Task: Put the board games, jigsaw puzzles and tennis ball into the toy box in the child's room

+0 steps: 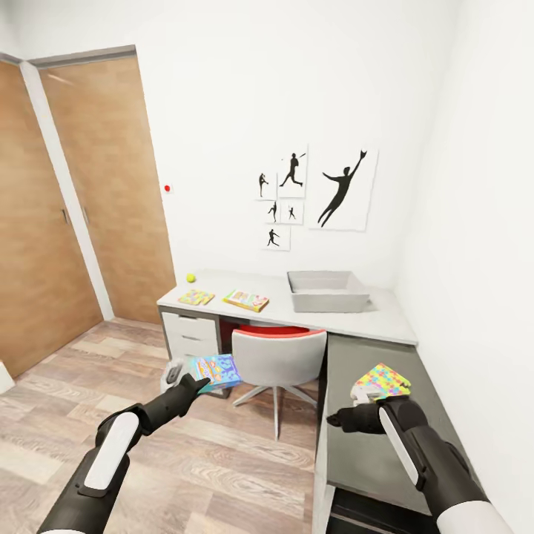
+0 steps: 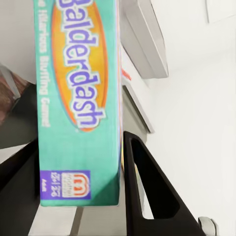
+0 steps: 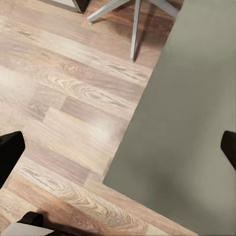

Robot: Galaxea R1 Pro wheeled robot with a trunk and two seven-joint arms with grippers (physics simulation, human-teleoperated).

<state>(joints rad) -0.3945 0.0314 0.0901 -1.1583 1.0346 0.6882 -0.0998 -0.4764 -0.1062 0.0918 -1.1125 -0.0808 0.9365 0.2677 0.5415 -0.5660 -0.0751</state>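
Observation:
My left gripper is shut on the blue board game, held out above the floor; the left wrist view shows its Balderdash face between dark fingers. The right gripper hovers over the dark cabinet top, its fingertips wide apart with nothing between them. A jigsaw puzzle lies flat on the cabinet top just beyond that gripper; I cannot tell whether they touch. On the table lie another jigsaw puzzle, the SKIP-BO board game, the tennis ball and the toy box, which looks empty.
A red-and-grey chair is tucked under the table. The low dark grey cabinet top runs along the right wall. Wooden doors stand at the left, with open plank floor between me and the table.

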